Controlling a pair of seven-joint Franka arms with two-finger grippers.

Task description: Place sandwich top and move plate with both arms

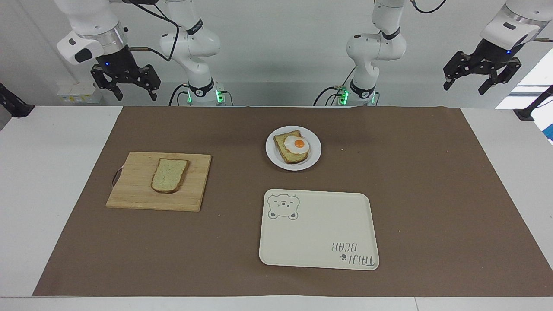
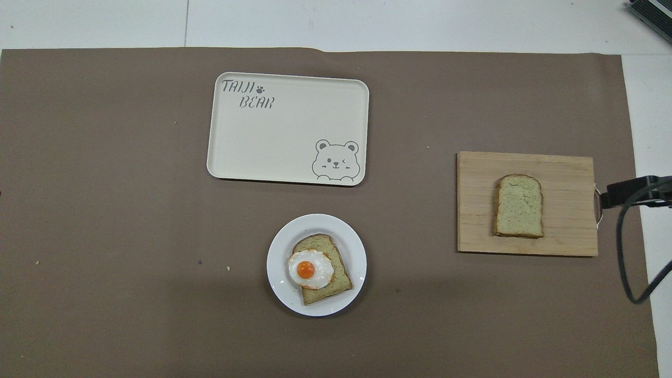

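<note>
The sandwich top (image 1: 170, 175) (image 2: 518, 206) lies flat on a wooden cutting board (image 1: 129, 190) (image 2: 567, 231) toward the right arm's end of the tabletop (image 1: 52, 181) (image 2: 420, 23). Its long axis runs roughly from the robots' end of the tabletop outward, with the rounded crust end pointing away from the robots and the squarer end toward them. It sits near the middle of the board, clear of every edge.

The plate (image 1: 314, 149) (image 2: 278, 283) rests on the brown mat (image 1: 410, 181) (image 2: 105, 210) near the middle of the tabletop, well apart from the board. On it lies a second bread slice (image 1: 295, 156) (image 2: 336, 283) carrying a fried egg (image 1: 297, 144) (image 2: 310, 269). This slice is turned slightly askew, rounded end away from the robots.

A cream tray (image 1: 319, 233) (image 2: 273, 142) with a bear drawing lies farther from the robots than the plate, near it but not touching.

The right gripper (image 1: 131, 90) hangs in the air over the white tabletop edge at the right arm's end, jaws apart and holding nothing. The left gripper (image 1: 468, 82) hangs over the left arm's end, jaws likewise spread and empty. Both arms wait, well clear of the food.
</note>
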